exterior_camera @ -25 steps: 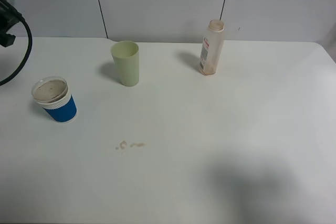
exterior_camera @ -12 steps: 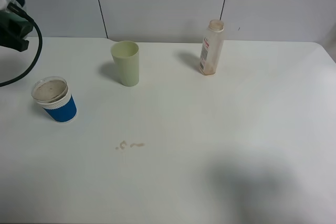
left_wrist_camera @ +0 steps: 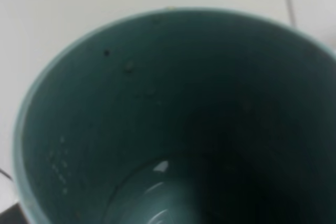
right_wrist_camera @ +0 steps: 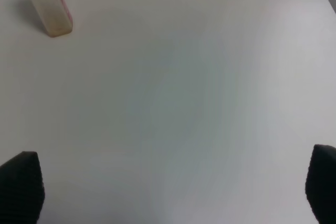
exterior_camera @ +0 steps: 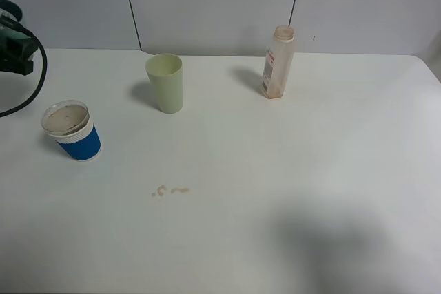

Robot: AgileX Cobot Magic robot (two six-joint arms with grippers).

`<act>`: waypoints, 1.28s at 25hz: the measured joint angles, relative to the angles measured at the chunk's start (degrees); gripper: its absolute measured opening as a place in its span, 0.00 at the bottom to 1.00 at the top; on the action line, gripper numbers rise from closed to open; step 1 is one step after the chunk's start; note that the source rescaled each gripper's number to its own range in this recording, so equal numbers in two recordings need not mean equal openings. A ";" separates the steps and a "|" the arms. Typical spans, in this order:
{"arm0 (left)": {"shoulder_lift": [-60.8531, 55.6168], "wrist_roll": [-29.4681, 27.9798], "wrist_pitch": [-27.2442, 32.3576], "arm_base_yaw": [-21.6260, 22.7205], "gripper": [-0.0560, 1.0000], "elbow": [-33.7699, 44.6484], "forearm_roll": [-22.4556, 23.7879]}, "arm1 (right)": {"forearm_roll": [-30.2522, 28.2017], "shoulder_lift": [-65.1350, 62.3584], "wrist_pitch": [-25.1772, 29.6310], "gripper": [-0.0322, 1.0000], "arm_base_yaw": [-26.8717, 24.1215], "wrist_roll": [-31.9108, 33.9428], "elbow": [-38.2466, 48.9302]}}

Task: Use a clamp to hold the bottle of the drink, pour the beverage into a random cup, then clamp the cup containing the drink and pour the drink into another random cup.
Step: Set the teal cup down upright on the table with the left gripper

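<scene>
My left clamp (exterior_camera: 14, 49) sits at the far left edge, black with a looping cable, shut on the teal cup (exterior_camera: 8, 6), which is raised off the table. The left wrist view is filled by that cup (left_wrist_camera: 105, 103); its dark green inside has a wet glint at the bottom. The blue-sleeved paper cup (exterior_camera: 72, 132) stands just below the clamp, with a dull grey-brown surface inside. At the back right stands the bottle (exterior_camera: 278, 63), upright and nearly empty. My right gripper (right_wrist_camera: 170, 187) hangs open over bare table, far from the bottle (right_wrist_camera: 47, 3).
A pale yellow-green tumbler (exterior_camera: 165, 82) stands at the back, left of centre. Small brown drops (exterior_camera: 171, 190) lie on the white table (exterior_camera: 310, 170) near the middle. A grey panelled wall runs behind the table.
The left clamp with the teal cup swung a little into view at the left edge, then drew back. The cups on the table and the bottle have not moved.
</scene>
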 joint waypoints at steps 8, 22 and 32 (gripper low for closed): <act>5.45 -3.93 -7.77 2.44 0.06 -0.06 -0.19 | 0.00 0.00 0.00 1.00 0.00 0.00 0.00; 17.61 -4.80 -16.00 2.55 0.06 -1.15 -0.04 | 0.00 0.00 0.00 1.00 0.00 0.00 0.00; 23.74 -7.35 -16.86 2.61 0.06 -7.40 1.51 | 0.00 0.00 0.00 1.00 0.00 0.00 0.00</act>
